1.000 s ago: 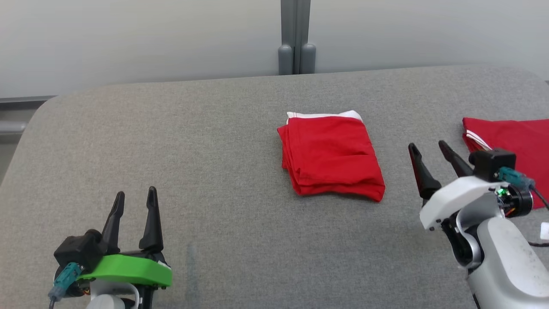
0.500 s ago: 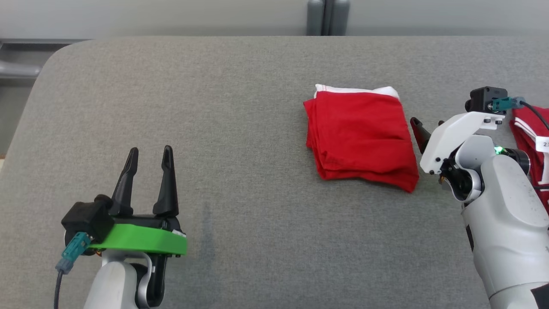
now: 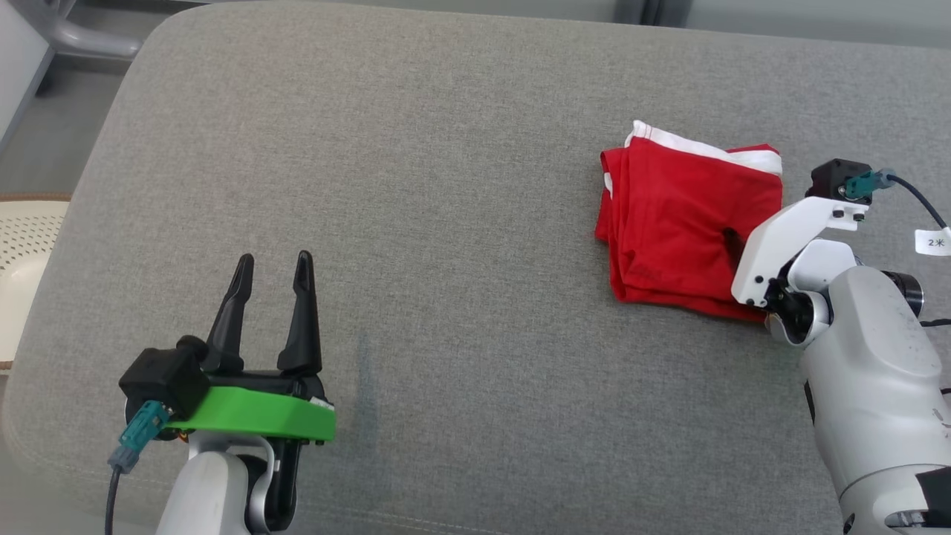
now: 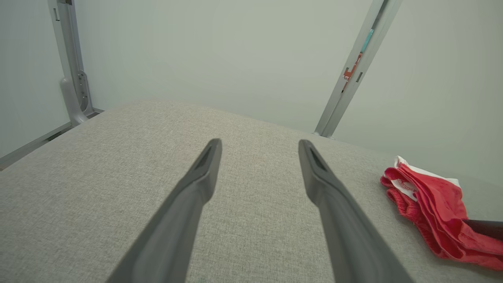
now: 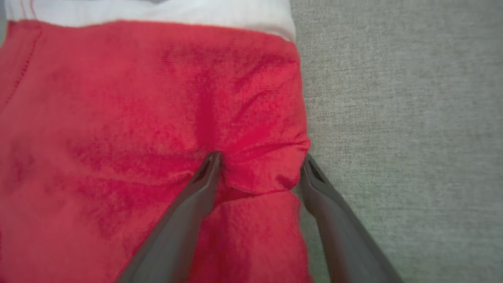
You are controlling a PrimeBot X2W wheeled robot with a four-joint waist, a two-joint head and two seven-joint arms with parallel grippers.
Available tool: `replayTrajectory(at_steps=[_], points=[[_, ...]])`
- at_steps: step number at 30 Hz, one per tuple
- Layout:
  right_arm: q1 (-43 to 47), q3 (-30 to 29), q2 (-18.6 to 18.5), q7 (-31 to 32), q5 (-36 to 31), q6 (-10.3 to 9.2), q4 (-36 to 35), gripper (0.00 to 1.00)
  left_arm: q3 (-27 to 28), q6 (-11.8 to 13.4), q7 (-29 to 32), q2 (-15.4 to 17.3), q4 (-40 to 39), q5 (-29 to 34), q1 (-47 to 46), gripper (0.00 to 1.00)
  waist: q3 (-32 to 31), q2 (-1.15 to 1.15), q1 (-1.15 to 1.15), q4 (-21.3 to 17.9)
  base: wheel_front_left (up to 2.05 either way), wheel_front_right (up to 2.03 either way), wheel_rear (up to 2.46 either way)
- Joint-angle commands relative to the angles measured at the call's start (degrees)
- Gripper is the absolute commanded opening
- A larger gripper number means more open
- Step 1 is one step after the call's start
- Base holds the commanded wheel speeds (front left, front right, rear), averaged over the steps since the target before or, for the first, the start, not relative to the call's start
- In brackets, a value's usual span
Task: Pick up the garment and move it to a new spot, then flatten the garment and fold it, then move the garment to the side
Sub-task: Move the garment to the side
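- The right pincer (image 5: pixel 261 156) is down on the folded red garment (image 3: pixel 683 223), at the garment's edge nearest the right arm.
- Its jaws stand wide apart, released and not clenched. In the right wrist view they straddle a raised wrinkle of red cloth.
- One finger (image 5: pixel 184 212) presses its tip into the top layer of the garment. The other finger (image 5: pixel 338 224) has its tip right against the outer edge of the cloth, over the grey desk (image 3: pixel 446 148).
- The cloth puckers between the two tips, but nothing is lifted; the garment lies flat on the desk.
- In the head view the white wrist plate hides most of the right pincer, and one dark tip shows against the red.
- The garment sits on the desk's right part, with its white band (image 3: pixel 698 145) on the far side.
- The left pincer (image 3: pixel 274 258) hovers over bare desk at the lower left, well apart from the garment. Its jaws are spread wide, holding and touching nothing.
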Motion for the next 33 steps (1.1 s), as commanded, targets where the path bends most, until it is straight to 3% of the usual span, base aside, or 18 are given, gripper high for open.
replayTrajectory(at_steps=[1,3,7,11,14,20,25,29,33], points=[[1.42,1.31,1.33,0.93,-0.60,0.06,1.50,0.00,0.29,-0.18,-0.15,-0.09,-0.07,0.27,-0.68,1.00,0.04,0.00,0.00,-0.34,0.00,0.00,0.00],[0.75,4.11,0.43,0.64,-1.28,0.05,0.13,0.00,0.34,-0.18,-0.15,-0.11,-0.12,0.23,-0.79,1.00,0.00,0.00,0.00,-0.93,0.00,0.00,0.00],[-1.56,14.16,-5.09,-1.18,-2.27,-0.01,-5.64,0.00,0.13,-0.18,-0.15,-0.10,-0.39,0.72,-0.96,1.00,-0.25,0.00,0.00,-2.92,0.00,0.00,0.00],[-2.63,23.61,-11.96,0.66,2.00,-0.01,-12.85,0.00,0.26,-0.18,-0.15,0.08,-1.03,0.83,-0.03,1.00,-0.88,0.00,0.00,-5.97,0.00,0.00,0.00],[-3.72,27.07,-17.95,4.24,7.55,-0.01,-19.55,0.00,0.21,-0.18,-0.15,0.30,-1.57,0.88,0.42,1.00,-0.98,0.00,0.00,-9.02,0.00,0.00,0.00],[-2.93,27.28,-27.64,11.95,14.15,-0.01,-28.74,0.00,-1.03,-0.18,-0.15,1.02,-2.48,1.17,-0.95,1.00,0.36,0.00,0.00,-14.49,0.00,0.00,0.00],[-1.26,24.80,-33.35,14.40,17.03,-0.01,-29.69,0.00,-2.17,-0.18,-0.15,2.12,-2.80,0.93,-2.45,1.00,2.68,0.00,0.00,-17.45,0.00,0.00,0.00],[-0.88,22.47,-35.25,12.08,17.74,-0.01,-28.08,0.00,-2.87,-0.18,-0.15,3.13,-3.08,0.77,-3.65,1.00,4.87,0.00,0.00,-18.47,0.00,0.00,0.00],[-0.57,24.04,-37.37,8.22,16.80,-0.01,-26.68,0.00,-3.56,-0.18,-0.15,4.27,-3.56,0.48,-4.75,1.00,7.39,0.00,0.00,-18.50,0.00,0.00,0.00]])
